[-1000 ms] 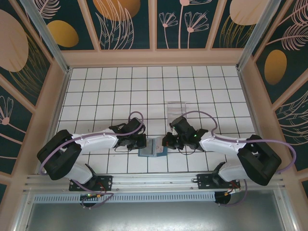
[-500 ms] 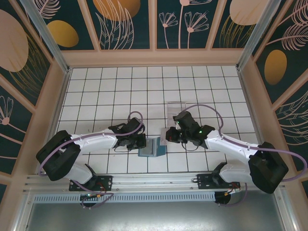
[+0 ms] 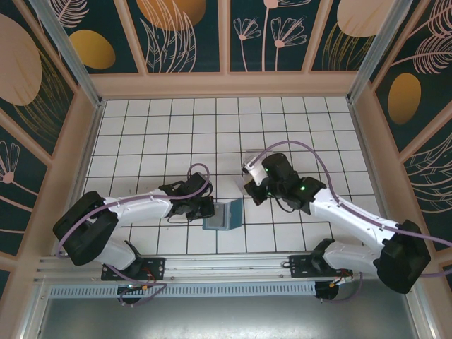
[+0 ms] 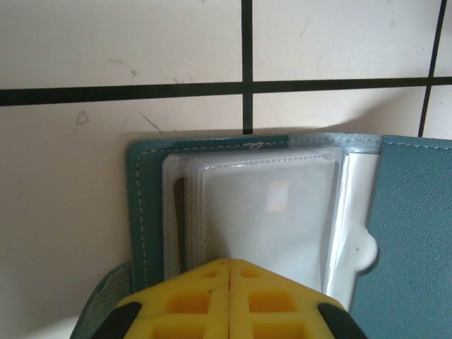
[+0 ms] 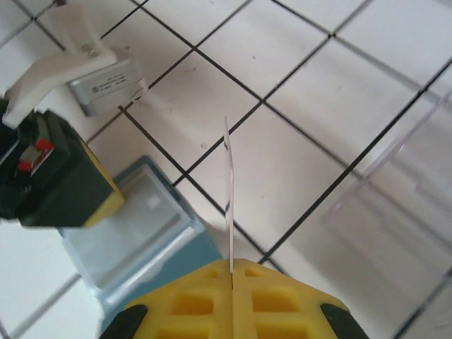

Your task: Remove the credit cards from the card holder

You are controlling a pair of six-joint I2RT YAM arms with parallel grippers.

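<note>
While the left gripper (image 4: 229, 272) rests its closed jaws on the open card holder (image 4: 417, 233), seemingly pinning it flat on the tiled worktop (image 3: 155, 134), the right gripper (image 5: 232, 267) holds one white card (image 5: 227, 183) clenched between its jaws. That card is seen edge-on as a thin upright line, raised clear of the tiles. By that evidence the task is partly done: at least one of the credit cards is out of its pocket and in the air, apart from the holder. It has not yet been set down anywhere. From above, the right gripper hangs between the holder and a clear tray (image 5: 402, 183), which lies just beyond it and looks a likely place for the card, though that is only a guess. The holder itself lies near the front edge of the worktop between the two arms, with its stack of clear sleeves (image 4: 268, 212) fanned upward under the left jaws. The front sleeve looks pale and glossy, and I cannot tell whether a card sits inside it. A narrow dark strip along the left edge of the sleeves may be the side of another card, but it is too slight to be sure. My judgement is that the held card has to be put down, and any cards left in the sleeves remain to be drawn out.
</note>
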